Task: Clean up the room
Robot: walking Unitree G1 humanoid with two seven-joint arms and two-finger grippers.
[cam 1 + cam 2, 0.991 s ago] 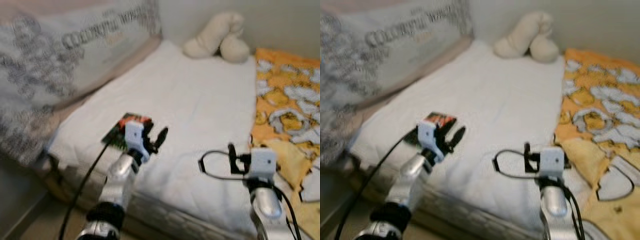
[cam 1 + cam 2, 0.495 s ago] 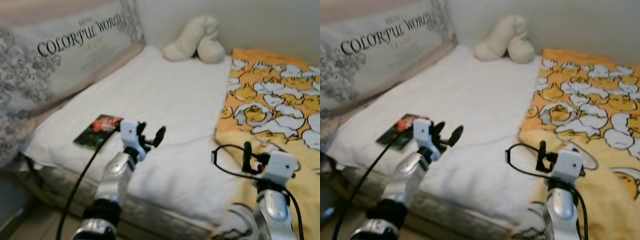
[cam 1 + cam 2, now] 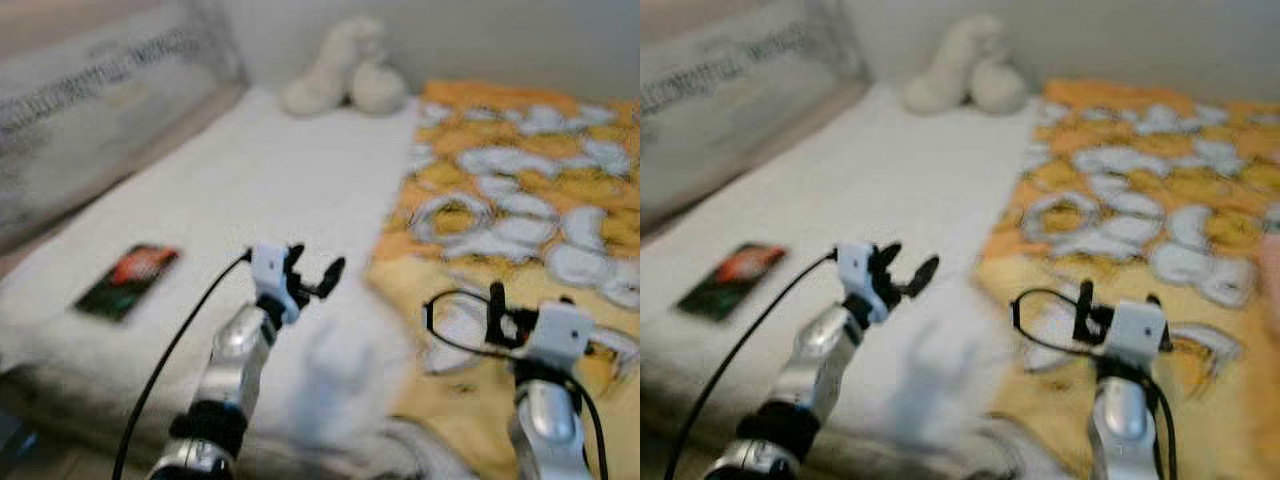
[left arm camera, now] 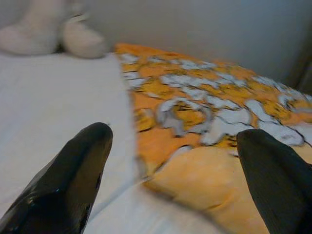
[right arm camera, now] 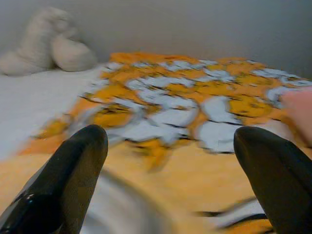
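Lower centre of head view: left end effector (image 3: 310,280) raised over white bed (image 3: 230,190), fingers apart, empty. Right end effector (image 5: 170,161) lower right, over orange blanket (image 3: 520,170), fingers spread, empty. Dark booklet (image 3: 127,281) at left. Step: approach, blurred. Next, likely: pick target, reach down.
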